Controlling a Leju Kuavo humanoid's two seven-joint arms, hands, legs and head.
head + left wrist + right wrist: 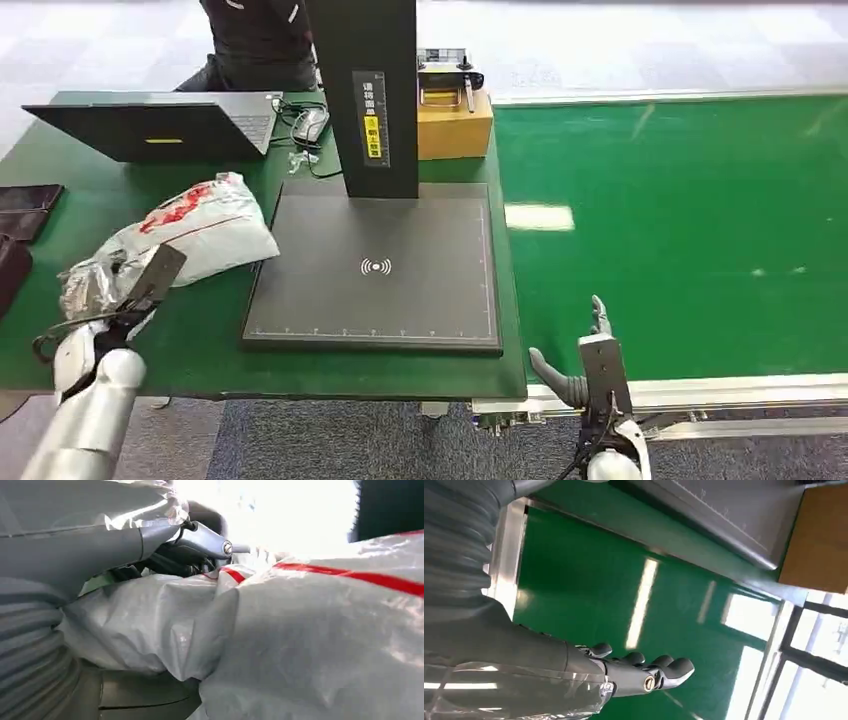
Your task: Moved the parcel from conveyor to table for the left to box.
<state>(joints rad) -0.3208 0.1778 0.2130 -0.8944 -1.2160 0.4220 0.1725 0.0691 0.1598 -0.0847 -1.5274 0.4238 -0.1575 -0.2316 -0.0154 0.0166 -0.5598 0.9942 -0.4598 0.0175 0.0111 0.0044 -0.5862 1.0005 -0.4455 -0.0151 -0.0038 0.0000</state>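
White plastic fills our left hand [105, 325], fingers clamped on the parcel [190, 235], which lies on the table [200, 350], long axis running away toward the scanner plate [375, 265]. Our right hand [585, 365] hovers spread, empty, over the conveyor [680, 220].

One parcel [195, 235], one laptop [165, 125] (open), two hands [100, 320]

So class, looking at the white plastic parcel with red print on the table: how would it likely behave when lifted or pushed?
The parcel looks soft: its wrinkled, sagging film suggests it would flop and bend, not hold shape. The glossy wrap in the left wrist view may be slippery. Lying flat and lumpy, it seems unlikely to roll; the left hand grips one bunched end.
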